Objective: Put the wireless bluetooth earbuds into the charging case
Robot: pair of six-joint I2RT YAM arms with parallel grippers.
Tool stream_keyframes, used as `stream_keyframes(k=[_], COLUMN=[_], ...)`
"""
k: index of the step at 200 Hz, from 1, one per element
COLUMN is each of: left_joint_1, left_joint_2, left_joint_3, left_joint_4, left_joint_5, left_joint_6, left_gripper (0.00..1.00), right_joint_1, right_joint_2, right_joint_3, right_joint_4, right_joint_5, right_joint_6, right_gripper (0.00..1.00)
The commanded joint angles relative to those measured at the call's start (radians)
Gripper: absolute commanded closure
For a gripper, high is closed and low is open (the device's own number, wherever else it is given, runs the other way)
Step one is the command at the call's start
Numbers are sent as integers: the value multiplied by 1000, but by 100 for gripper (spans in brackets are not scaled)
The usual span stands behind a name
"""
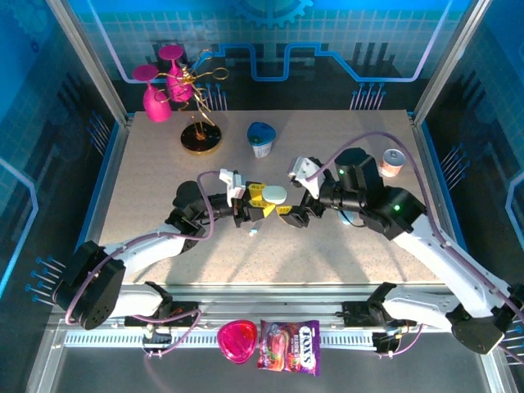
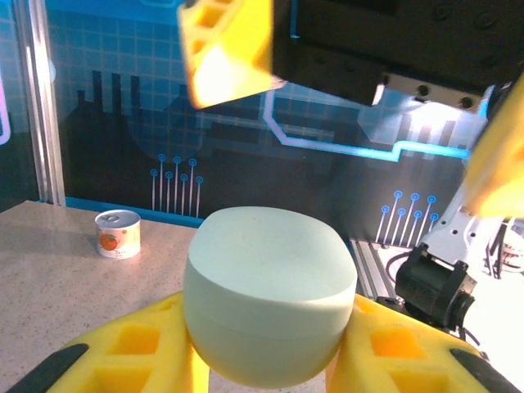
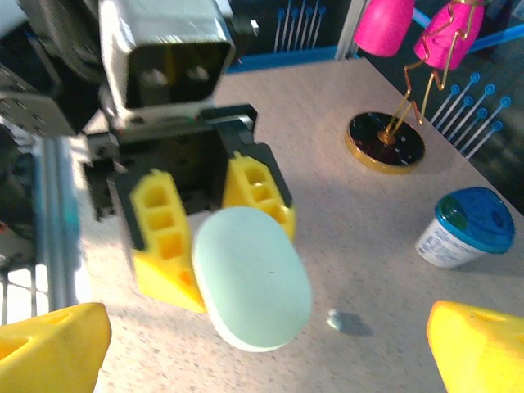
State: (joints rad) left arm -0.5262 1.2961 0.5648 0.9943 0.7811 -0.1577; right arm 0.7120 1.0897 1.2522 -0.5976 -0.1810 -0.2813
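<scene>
The top external camera looks steeply down from above the near edge of the table [image 1: 344,262], far enough to take in all of it. The left wrist camera sits low and level, close against the charging case [image 2: 270,303]. The right wrist camera looks obliquely down on it from the opposite side. All three share it.

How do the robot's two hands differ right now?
The left hand is shut; the right hand is wide open. The left hand holds the pale-green charging case by its sides; the right hand is empty, facing it. Both have yellow fingers.
</scene>
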Motion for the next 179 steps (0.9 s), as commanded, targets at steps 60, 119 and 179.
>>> stream_keyframes(k=[60, 119, 179], left_joint_1=[4, 4, 4], left_joint_2=[-42, -40, -37], left_joint_3=[-19, -19, -19], left_joint_4=[3, 4, 13], left_joint_5=[91, 106, 119], left_joint_6=[17, 27, 30], left_gripper=[68, 68, 68], right_joint_1=[21, -14, -38], right_joint_2=[84, 61, 44], right_joint_3=[91, 102, 98], right_joint_4=[-66, -50, -29], right_joint_5=[184, 238, 246], right_joint_6=[-46, 25, 70], right_gripper=[0, 0, 1])
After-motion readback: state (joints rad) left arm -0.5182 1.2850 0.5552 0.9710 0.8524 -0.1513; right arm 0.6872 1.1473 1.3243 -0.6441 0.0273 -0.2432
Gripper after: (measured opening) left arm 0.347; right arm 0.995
